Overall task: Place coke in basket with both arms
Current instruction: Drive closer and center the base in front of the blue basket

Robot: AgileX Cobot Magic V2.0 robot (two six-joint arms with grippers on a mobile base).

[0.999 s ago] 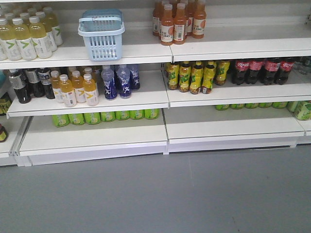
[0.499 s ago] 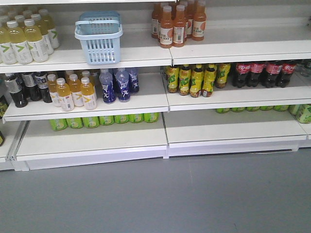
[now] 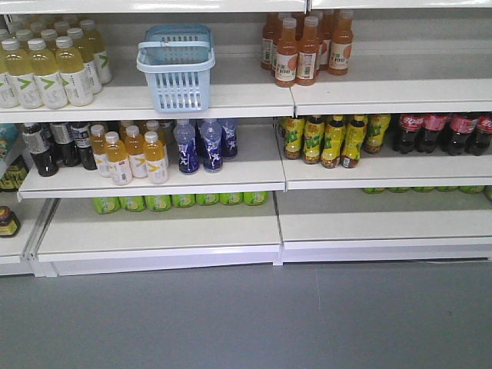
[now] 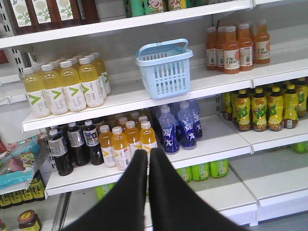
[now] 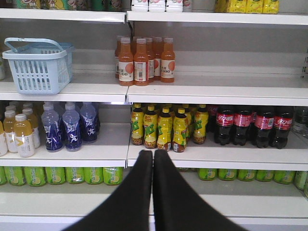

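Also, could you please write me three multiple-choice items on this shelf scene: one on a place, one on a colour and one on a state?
1. Where does the basket stand?
A. on the floor
B. on the shelf above the blue bottles
C. on the lowest shelf

2. What colour are the labels of the coke bottles?
A. green
B. red
C. yellow

3. How is the left tool?
A. wide open
B. shut on a coke
C. shut, holding nothing

Answers:
1 B: the front view shows it one level above the blue bottles.
2 B: the right wrist view shows red labels on the dark bottles.
3 C: the left wrist view shows its fingers pressed together with nothing between them.
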